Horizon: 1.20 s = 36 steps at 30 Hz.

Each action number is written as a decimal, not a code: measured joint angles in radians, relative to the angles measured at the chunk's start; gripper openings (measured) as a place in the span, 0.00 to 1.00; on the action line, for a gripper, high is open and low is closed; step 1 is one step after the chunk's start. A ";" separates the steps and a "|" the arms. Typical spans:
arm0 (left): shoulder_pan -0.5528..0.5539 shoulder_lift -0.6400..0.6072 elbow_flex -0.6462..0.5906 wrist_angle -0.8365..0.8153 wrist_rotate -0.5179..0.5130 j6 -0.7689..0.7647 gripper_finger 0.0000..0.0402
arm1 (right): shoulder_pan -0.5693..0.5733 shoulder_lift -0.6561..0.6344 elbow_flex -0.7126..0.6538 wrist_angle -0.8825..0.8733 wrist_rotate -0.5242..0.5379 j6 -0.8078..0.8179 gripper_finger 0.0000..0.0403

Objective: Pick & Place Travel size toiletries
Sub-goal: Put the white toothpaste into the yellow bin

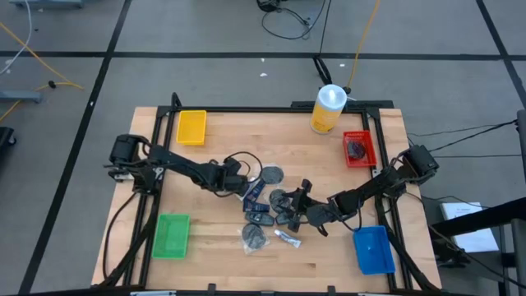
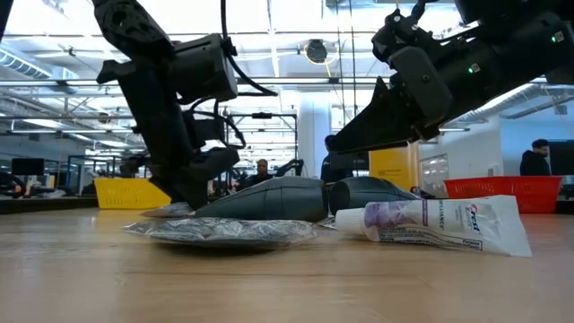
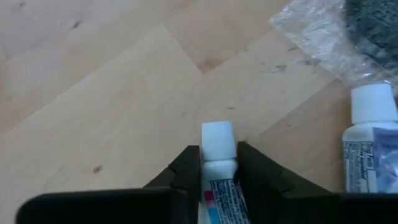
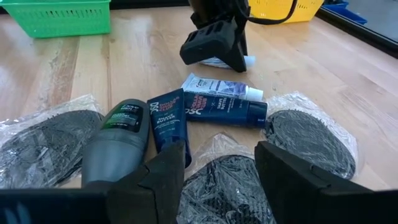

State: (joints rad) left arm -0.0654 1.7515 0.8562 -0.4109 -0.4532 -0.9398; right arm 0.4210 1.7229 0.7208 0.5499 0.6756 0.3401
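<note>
high view: the left gripper (image 1: 244, 188) sits at the left edge of a cluster of toiletries on the wooden table (image 1: 230, 247). the right gripper (image 1: 301, 203) reaches into the same cluster from the right. loose items lie between and below them, among them a wrapped dark disc (image 1: 254, 236) and a white tube (image 1: 287, 238). a yellow tray (image 1: 191, 127), red tray (image 1: 359, 149), green tray (image 1: 172, 235) and blue tray (image 1: 372, 250) stand near the corners, and a yellow canister (image 1: 327, 108) stands at the far edge.

low view: a wrapped disc (image 2: 220, 231) and a white toothpaste tube (image 2: 439, 222) lie in front; grey rounded bottles (image 2: 278, 198) lie behind them. people show in the room beyond.

left wrist view: the left fingers (image 3: 183, 174) are closed against both sides of a small white-capped tube (image 3: 219, 168), which rests on the table. a second tube (image 3: 373, 143) lies beside it.

right wrist view: the right fingers (image 4: 165, 177) stand apart with nothing between them, above a wrapped disc (image 4: 227, 186). dark blue tubes (image 4: 224, 111) and a grey roll-on bottle (image 4: 118, 143) lie just ahead.
</note>
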 joint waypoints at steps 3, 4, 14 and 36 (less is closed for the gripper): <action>0.000 -0.015 -0.001 -0.005 0.010 0.019 0.15 | 0.000 0.000 0.000 0.000 0.000 0.006 0.46; 0.000 -0.023 -0.002 -0.006 0.022 0.022 0.14 | 0.000 0.000 0.000 0.000 0.000 0.009 0.46; 0.003 -0.190 -0.002 -0.017 0.037 0.123 0.20 | 0.000 0.000 0.000 -0.001 -0.001 0.014 0.46; 0.592 -0.441 0.000 -0.239 -0.177 0.560 0.17 | 0.000 0.000 0.000 -0.001 -0.001 0.006 0.46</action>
State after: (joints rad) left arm 0.5266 1.3106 0.8558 -0.6503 -0.6297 -0.3794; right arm 0.4210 1.7229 0.7208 0.5491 0.6750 0.3466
